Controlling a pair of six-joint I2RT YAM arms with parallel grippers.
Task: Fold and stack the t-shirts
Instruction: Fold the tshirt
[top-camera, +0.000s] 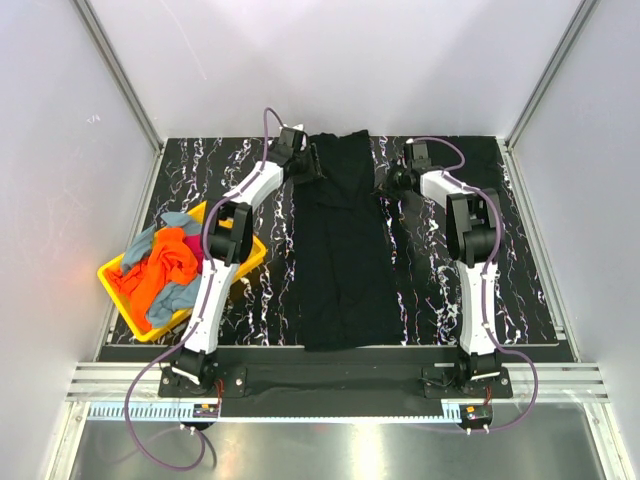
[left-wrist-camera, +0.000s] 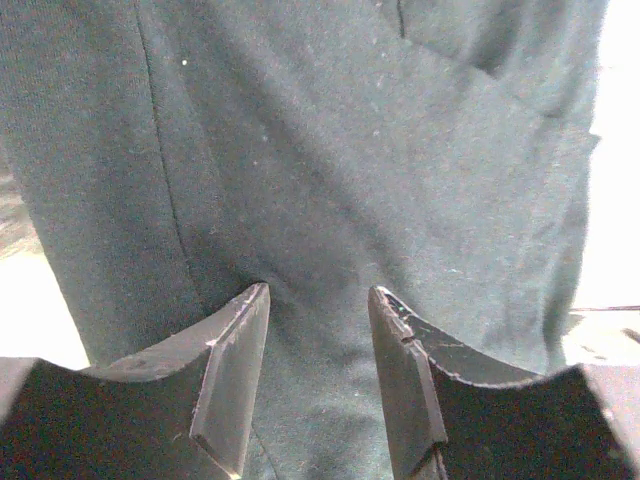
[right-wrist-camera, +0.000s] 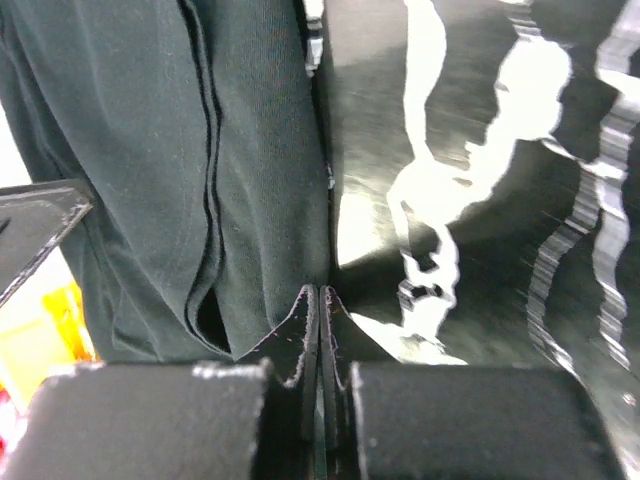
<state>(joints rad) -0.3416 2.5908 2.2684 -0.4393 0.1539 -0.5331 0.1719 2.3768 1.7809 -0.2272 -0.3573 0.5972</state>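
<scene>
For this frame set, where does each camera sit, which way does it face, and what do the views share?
Top external: above and behind the arms, looking down on the table, black shirt and tray; both arms show whole.
Left wrist: on the left arm, facing the shirt close up; left gripper open.
Right wrist: on the right arm, facing the shirt's edge and table; right gripper shut.
Shared: all three see the black shirt.

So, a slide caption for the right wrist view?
Right fingers closed at the edge of the black t-shirt on the marbled table.
</scene>
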